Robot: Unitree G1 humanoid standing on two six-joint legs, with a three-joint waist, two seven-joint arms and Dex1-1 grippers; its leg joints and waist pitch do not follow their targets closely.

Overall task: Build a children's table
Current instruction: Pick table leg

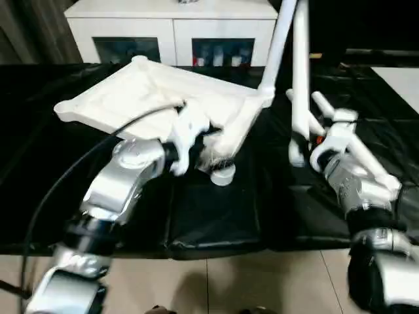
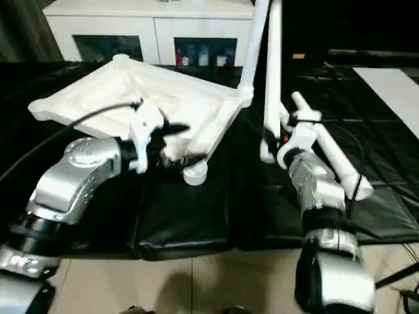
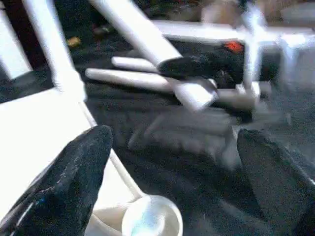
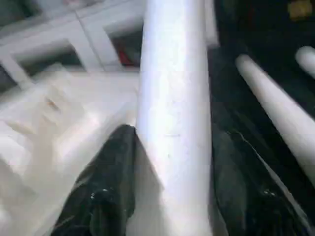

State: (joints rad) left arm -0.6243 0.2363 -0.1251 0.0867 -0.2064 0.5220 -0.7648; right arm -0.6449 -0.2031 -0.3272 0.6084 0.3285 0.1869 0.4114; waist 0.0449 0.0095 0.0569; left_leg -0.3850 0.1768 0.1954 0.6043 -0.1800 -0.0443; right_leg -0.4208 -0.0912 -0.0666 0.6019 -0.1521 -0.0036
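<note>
1. The white table top (image 1: 147,91) is seen upside down on the left of the black mat (image 1: 216,216), its ribbed underside facing up.
2. The left hand (image 2: 175,142) is held wide open at the near edge of the table top, beside a round corner socket (image 1: 222,173); nothing is held between its fingers (image 3: 74,182).
3. One leg (image 1: 278,46) is seen standing up from the far right corner of the table top.
4. Just to the right, a second leg (image 1: 300,72) is gripped upright by the right hand (image 1: 308,140), its black fingers (image 4: 106,182) closed on either side of the tube.
5. Two more legs (image 1: 357,154) are seen lying on the mat at the right.
6. A white cabinet (image 1: 173,26) is seen at the far side.
</note>
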